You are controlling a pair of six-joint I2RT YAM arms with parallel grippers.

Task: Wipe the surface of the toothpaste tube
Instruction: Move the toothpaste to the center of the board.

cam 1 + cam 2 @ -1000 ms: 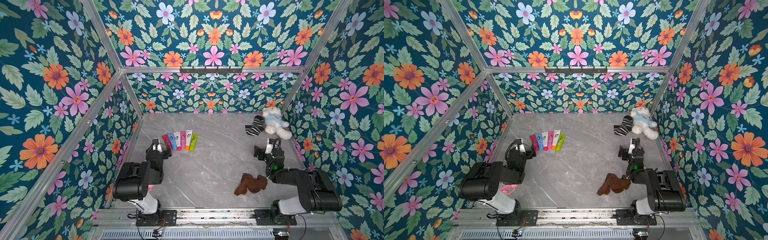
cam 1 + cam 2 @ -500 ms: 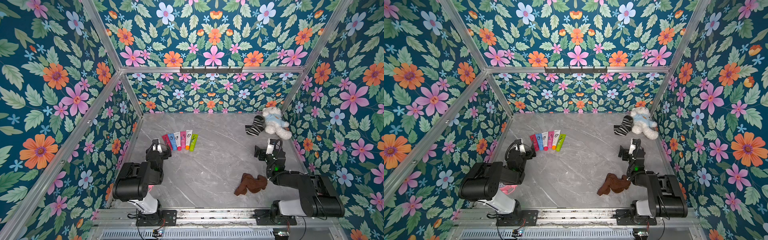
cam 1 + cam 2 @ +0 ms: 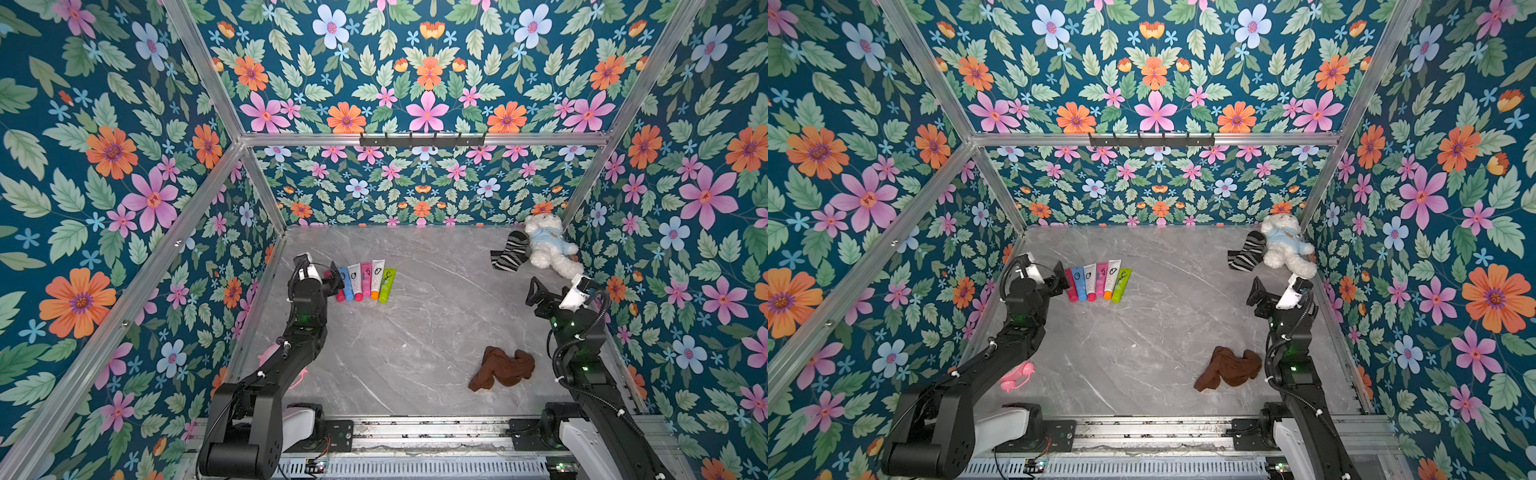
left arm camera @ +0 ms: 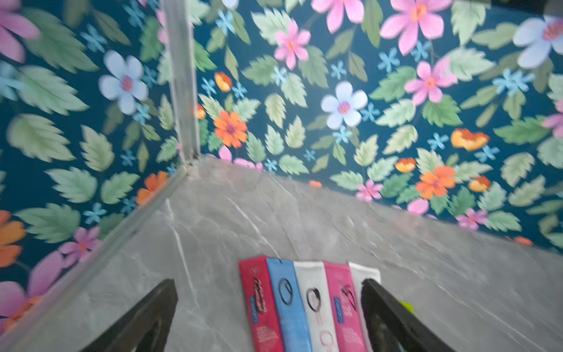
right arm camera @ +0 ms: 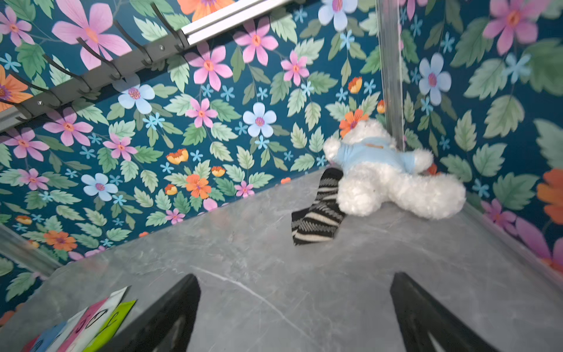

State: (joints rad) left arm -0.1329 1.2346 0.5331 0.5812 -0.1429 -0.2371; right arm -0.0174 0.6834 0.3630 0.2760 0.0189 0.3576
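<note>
Pincers come first. The left pincer (image 3: 333, 276) is spread wide and holds nothing. It sits left of the middle in a top view, just beside the red end of the row of toothpaste tubes (image 3: 365, 282). I cannot tell if it touches them. The six tubes lie side by side on the grey worktop (image 3: 415, 324): red, blue, white, pink, white, green.

The right pincer (image 3: 538, 295) is spread wide and empty too. It is at the right side of the picture, above the worktop. Below it, toward the lower right, lies a crumpled brown cloth (image 3: 503, 368), well apart from the tubes. In the far right corner a white teddy bear (image 3: 548, 247) lies touching a striped sock (image 3: 509, 251).

I think the job has hardly begun. No tube is picked up, nobody holds the cloth, and no wiping shows. Someone has to grab the cloth, hold a tube, and rub it.

The left wrist view shows the tubes close up between the fingers of the left pincer (image 4: 268, 283), with black marks drawn on them. The right wrist view shows the bear, the sock and a hook rail (image 5: 91, 82) up high, past the right pincer (image 5: 295, 277). Neither wrist view shows the cloth. A pink thing (image 3: 1017, 376) by the left arm shows well in one top view only.
</note>
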